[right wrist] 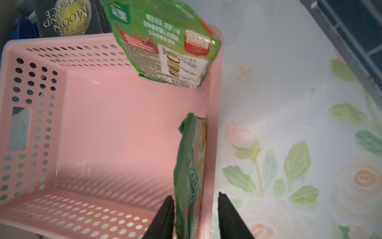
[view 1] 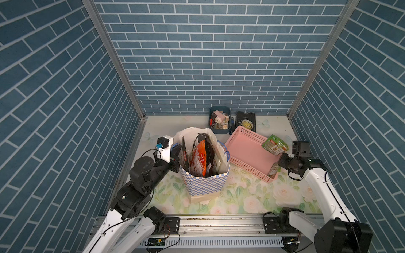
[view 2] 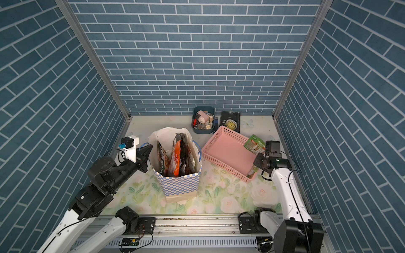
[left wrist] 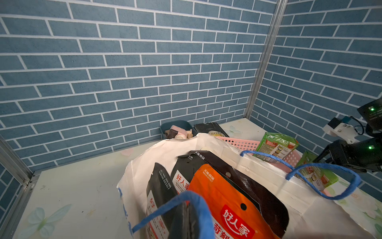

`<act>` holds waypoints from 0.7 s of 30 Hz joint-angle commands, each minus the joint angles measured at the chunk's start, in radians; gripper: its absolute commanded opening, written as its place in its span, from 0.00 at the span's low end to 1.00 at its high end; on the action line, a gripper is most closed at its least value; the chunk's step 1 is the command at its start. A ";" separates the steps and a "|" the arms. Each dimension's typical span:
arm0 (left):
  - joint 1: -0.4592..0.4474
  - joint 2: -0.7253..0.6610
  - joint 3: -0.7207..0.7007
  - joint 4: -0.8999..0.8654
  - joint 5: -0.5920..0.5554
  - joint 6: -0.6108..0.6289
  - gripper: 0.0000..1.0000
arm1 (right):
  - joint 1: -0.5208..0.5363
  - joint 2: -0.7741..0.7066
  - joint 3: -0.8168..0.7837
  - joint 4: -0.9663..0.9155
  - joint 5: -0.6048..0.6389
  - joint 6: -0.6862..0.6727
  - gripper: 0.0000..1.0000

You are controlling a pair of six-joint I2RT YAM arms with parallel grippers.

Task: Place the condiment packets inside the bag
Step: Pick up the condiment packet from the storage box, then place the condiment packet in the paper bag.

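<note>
The checkered bag [view 1: 206,184] [view 2: 179,184] stands upright at the table's middle. It holds black and orange-red condiment packets [view 1: 199,160] [left wrist: 227,207]. My left gripper [view 2: 148,149] [left wrist: 187,209] is shut beside the bag's rim, with a blue cord handle [left wrist: 186,195] looped over its fingertips. One green packet [view 1: 275,145] [right wrist: 165,43] leans on the pink basket's far corner. Another green packet [view 1: 274,170] [right wrist: 190,165] stands on edge against the basket's wall. My right gripper [right wrist: 195,195] is open and straddles this packet and the wall, one finger inside the basket and one outside.
The pink perforated basket [view 1: 247,151] [right wrist: 103,124] sits right of the bag. Behind it are a dark blue tub [view 1: 219,120] of small odds and ends and a black book [view 1: 245,121]. Brick-patterned walls close in three sides.
</note>
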 commanded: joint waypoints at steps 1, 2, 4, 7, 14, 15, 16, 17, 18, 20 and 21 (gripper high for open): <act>0.006 -0.016 0.010 0.083 -0.012 -0.002 0.00 | -0.009 0.002 -0.012 0.048 -0.010 0.001 0.22; 0.006 -0.014 0.011 0.081 -0.012 -0.002 0.00 | -0.010 0.000 -0.006 0.048 -0.005 -0.001 0.13; 0.005 -0.011 0.013 0.080 -0.010 -0.002 0.00 | -0.010 -0.004 0.013 0.041 -0.003 -0.012 0.00; 0.005 -0.012 0.014 0.080 -0.012 -0.004 0.00 | -0.010 -0.009 0.070 0.012 -0.013 -0.053 0.00; 0.005 -0.016 0.011 0.077 -0.021 -0.018 0.00 | 0.054 -0.020 0.349 -0.040 -0.243 -0.209 0.00; 0.006 -0.014 0.012 0.076 -0.022 -0.019 0.00 | 0.083 -0.015 0.403 -0.046 -0.270 -0.220 0.00; 0.005 -0.014 0.012 0.077 -0.022 -0.021 0.00 | 0.118 -0.007 0.458 -0.051 -0.299 -0.229 0.00; 0.005 -0.014 0.012 0.076 -0.023 -0.023 0.00 | 0.153 0.007 0.518 -0.055 -0.326 -0.234 0.00; 0.006 -0.013 0.013 0.076 -0.024 -0.025 0.00 | 0.195 0.023 0.573 -0.059 -0.355 -0.235 0.00; 0.005 -0.014 0.016 0.074 -0.028 -0.025 0.00 | 0.274 0.065 0.695 -0.064 -0.407 -0.230 0.00; 0.006 -0.014 0.018 0.073 -0.031 -0.027 0.00 | 0.314 0.089 0.752 -0.066 -0.433 -0.226 0.00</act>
